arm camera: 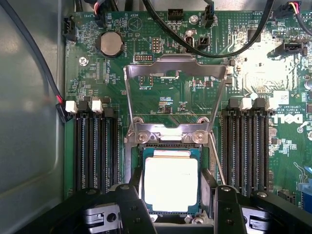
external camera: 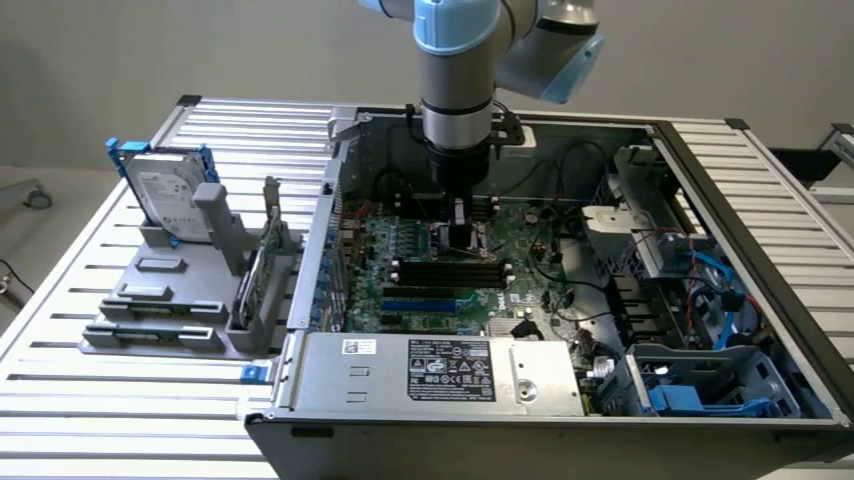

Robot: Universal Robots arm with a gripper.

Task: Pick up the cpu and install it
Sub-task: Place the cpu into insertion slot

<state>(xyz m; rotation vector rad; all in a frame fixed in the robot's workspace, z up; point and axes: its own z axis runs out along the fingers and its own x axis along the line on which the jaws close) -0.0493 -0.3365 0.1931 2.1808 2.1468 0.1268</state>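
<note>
Because the hinged load plate (arm camera: 175, 64) stands flipped back, the socket (arm camera: 169, 147) is open and the cpu (arm camera: 170, 178) lies flat in it, between the two banks of memory slots (arm camera: 95, 146); the gripper (arm camera: 174, 195) hovers right above, fingers (arm camera: 130, 207) spread apart, straddling the chip.

Your arm (external camera: 461, 60) drops straight down from above, its last segment upright and its blue-capped joints bunched at the top. The gripper (external camera: 465, 215) points vertically downward at the end of it. Your two dark fingers (arm camera: 132, 207) stand spread wide, side by side and level, with a broad gap between them.
</note>
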